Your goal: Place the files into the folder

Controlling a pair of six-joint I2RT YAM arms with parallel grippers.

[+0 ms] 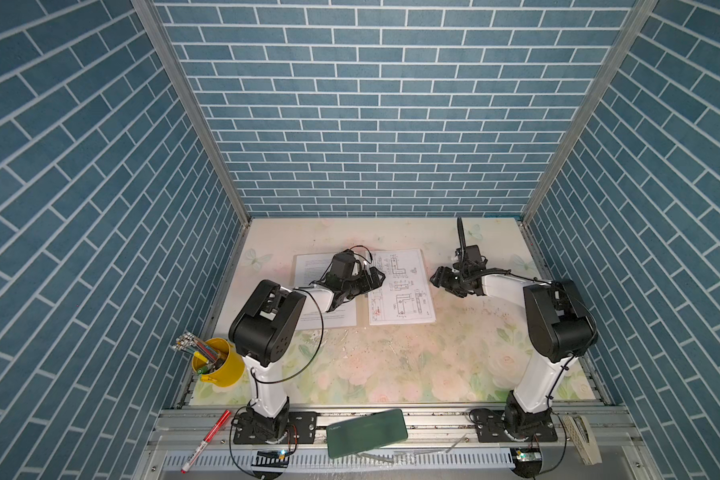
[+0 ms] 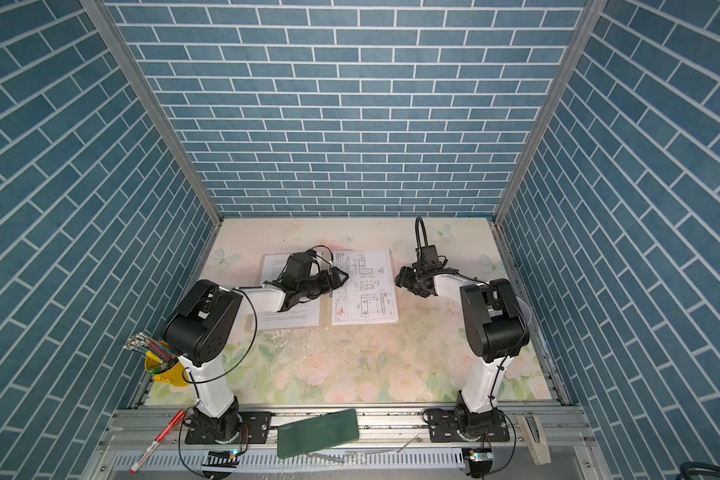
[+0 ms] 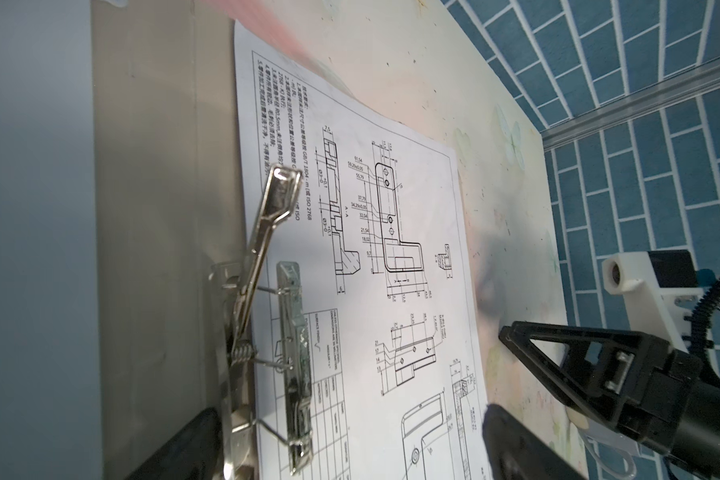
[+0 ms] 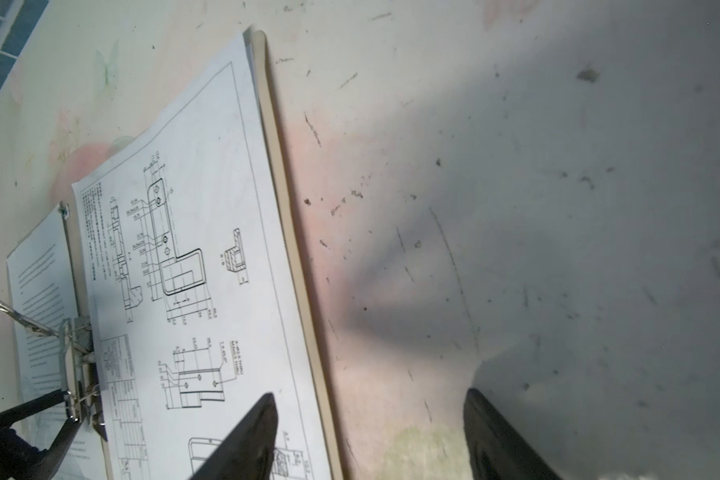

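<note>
While the left gripper (image 1: pixel 377 277) gapes empty over the clip (image 3: pixel 285 183), a skewed press could crease the sheet (image 3: pixel 350 291) beneath.

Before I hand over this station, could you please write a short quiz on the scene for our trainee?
1. True or false: the diagram sheet lies on the open folder.
2. The right gripper holds: A the diagram sheet; B the folder; C nothing.
3. Which gripper's open jaws straddle the metal clip?
Key: 1 true; 2 C; 3 the left gripper.
</note>
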